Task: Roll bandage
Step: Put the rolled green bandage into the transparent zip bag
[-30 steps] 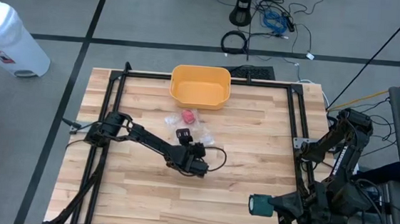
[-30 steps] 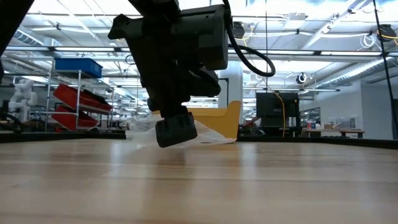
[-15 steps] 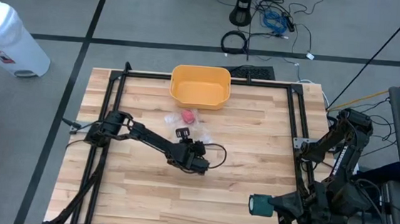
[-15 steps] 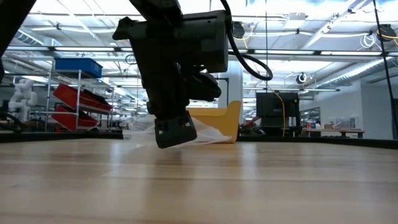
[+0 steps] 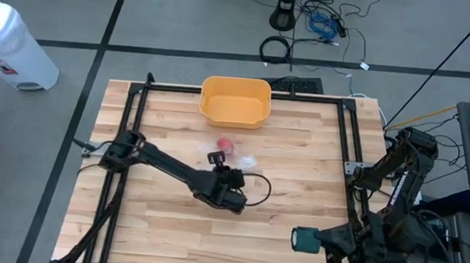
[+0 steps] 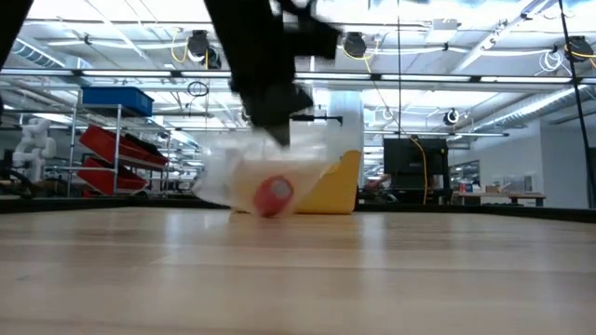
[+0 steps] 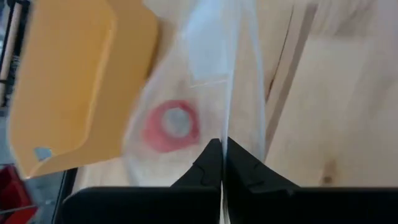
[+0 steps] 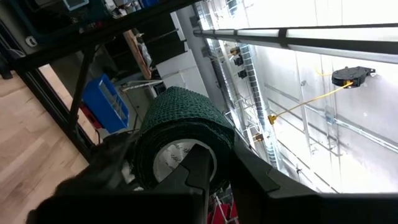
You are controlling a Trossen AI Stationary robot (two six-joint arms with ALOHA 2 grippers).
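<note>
A clear plastic bag [image 6: 270, 177] with a red bandage roll [image 6: 275, 195] inside hangs from my left gripper [image 6: 279, 126], which is shut on it above the table's middle. In the left wrist view the red bandage roll [image 7: 171, 124] shows through the bag [image 7: 211, 74] beyond my left gripper [image 7: 222, 149]. From above, the bag [image 5: 241, 159] and red bandage roll [image 5: 225, 143] lie just near of the yellow bin. My right gripper [image 5: 327, 242] waits over the near right corner, shut on a dark green bandage roll [image 5: 305, 239]. My left gripper pinches the bag's upper edge [image 7: 227, 124] between its two shut fingers. The bag hangs below the fingers, its bottom with the red roll down at the table top [image 6: 270, 212]. My right gripper has the green roll's wall [image 8: 214, 140] between its fingers; one finger [image 8: 198, 165] seems to reach into the white core, the other stays outside. The roll is lifted clear.
A yellow bin [image 5: 235, 100] stands at the far middle of the table, close behind the bag. Black frame rails [image 5: 130, 123] run along the table's left, right and far sides. A white waste bin [image 5: 7, 42] stands on the floor at the far left.
My left gripper has taken hold of the bag and gone up from the table top. The bag's top has been drawn up and the bag has gathered narrower, while its bottom with the red roll stays low at the table.
</note>
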